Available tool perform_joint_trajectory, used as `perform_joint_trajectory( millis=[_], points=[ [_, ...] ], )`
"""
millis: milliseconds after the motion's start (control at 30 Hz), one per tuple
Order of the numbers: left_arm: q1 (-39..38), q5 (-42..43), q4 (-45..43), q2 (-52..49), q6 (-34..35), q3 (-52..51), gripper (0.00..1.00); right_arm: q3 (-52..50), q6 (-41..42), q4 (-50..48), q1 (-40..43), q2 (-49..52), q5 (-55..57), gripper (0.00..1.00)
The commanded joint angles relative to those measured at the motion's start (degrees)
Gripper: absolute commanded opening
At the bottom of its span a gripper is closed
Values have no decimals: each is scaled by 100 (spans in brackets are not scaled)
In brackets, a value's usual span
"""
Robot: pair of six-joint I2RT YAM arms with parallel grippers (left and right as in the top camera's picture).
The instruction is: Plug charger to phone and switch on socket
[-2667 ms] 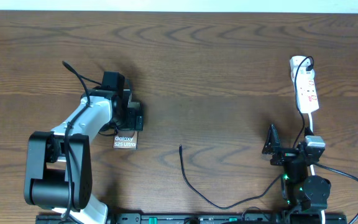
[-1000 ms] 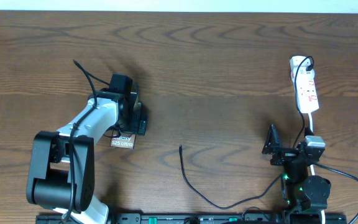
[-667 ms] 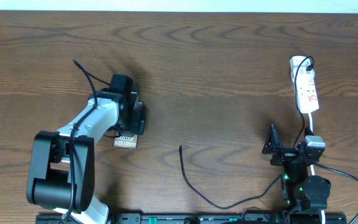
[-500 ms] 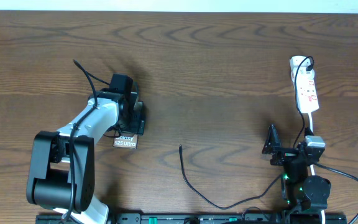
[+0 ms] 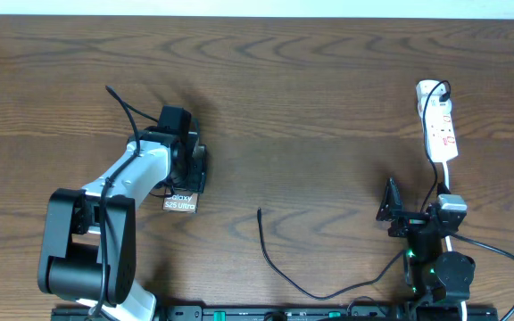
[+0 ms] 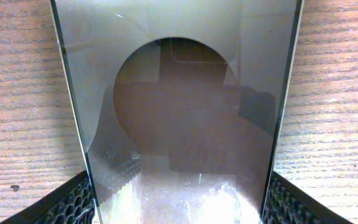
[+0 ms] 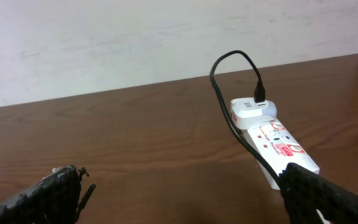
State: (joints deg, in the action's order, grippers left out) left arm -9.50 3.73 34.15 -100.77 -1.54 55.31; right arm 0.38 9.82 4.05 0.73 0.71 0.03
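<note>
Phone [image 5: 180, 202] lies well left of the charger tip [image 5: 259, 211], straddled across its long edges by your left gripper [image 5: 188, 171]; whether it pinches yet, you cannot tell. Squeeze squarely, leaving both short ends free. Your right gripper [image 7: 182, 177] stands spread, empty.

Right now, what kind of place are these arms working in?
Probably a lab or test bench: a bare wooden table against a plain pale wall, with only a phone, a charger cable and a power strip.
</note>
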Motion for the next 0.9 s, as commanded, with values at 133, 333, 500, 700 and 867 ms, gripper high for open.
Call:
perform_joint_trajectory(
  millis=[133,333,500,700,867],
  points=[
    [-20,26,-61,-210,-11,-234,7,-7,-66,24,-83,-33,48,99],
    [-20,26,-44,-208,-11,-59,8,-7,-68,24,-83,-33,48,99],
    [-20,26,31,-160,-11,229,7,-7,-66,24,-83,-33,48,99],
    [-20,26,479,-50,-11,800,7,-7,-66,24,-83,-33,48,99],
    [-20,28,667,-2,-11,1080,7,-7,-66,24,-83,-33,48,99]
  ],
)
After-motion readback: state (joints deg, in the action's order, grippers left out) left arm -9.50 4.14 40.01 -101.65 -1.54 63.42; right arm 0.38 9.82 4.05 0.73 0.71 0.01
